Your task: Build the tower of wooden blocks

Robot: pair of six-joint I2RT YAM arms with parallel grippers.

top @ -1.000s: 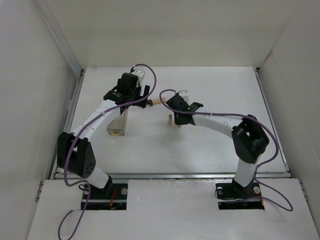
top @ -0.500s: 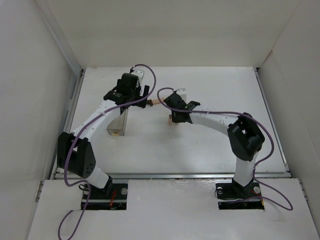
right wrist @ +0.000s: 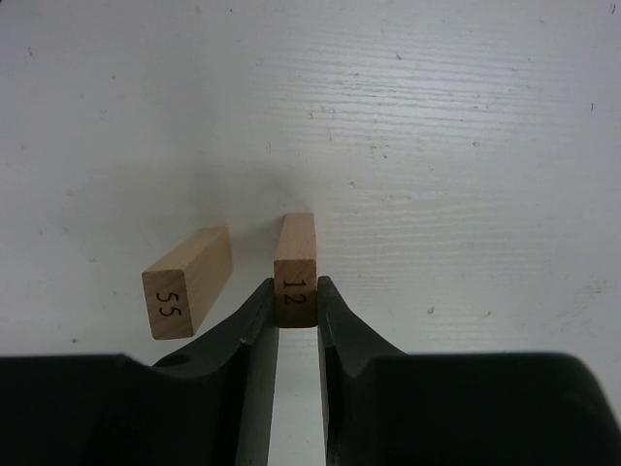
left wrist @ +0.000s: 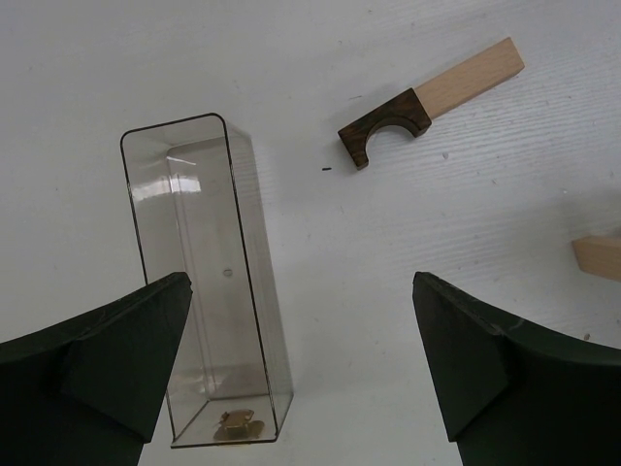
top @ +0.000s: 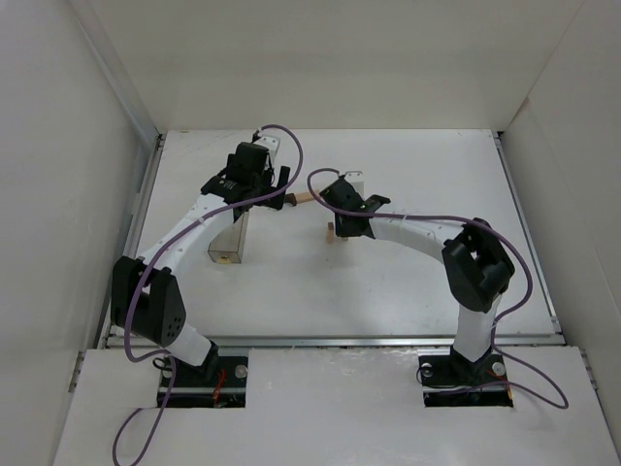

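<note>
Block 12 (right wrist: 295, 262), block 55 (right wrist: 187, 282), seemingly upright

The left gripper (left wrist: 301, 291) hangs with its jaws spread wide over a white table (left wrist: 388, 233). A clear plastic box (left wrist: 209, 291) stands upright below. Farther off, a dark arched piece (left wrist: 374, 131) touches the end of a light wooden block (left wrist: 471, 76). A second light block (left wrist: 599, 256) is cut off by the right edge.

"55" seen in dark digits on the end face of the free wood block (right wrist: 187, 282), "12" on the end face of the held wood block (right wrist: 295, 254), clamped by the right end effector (right wrist: 296, 303)
</note>
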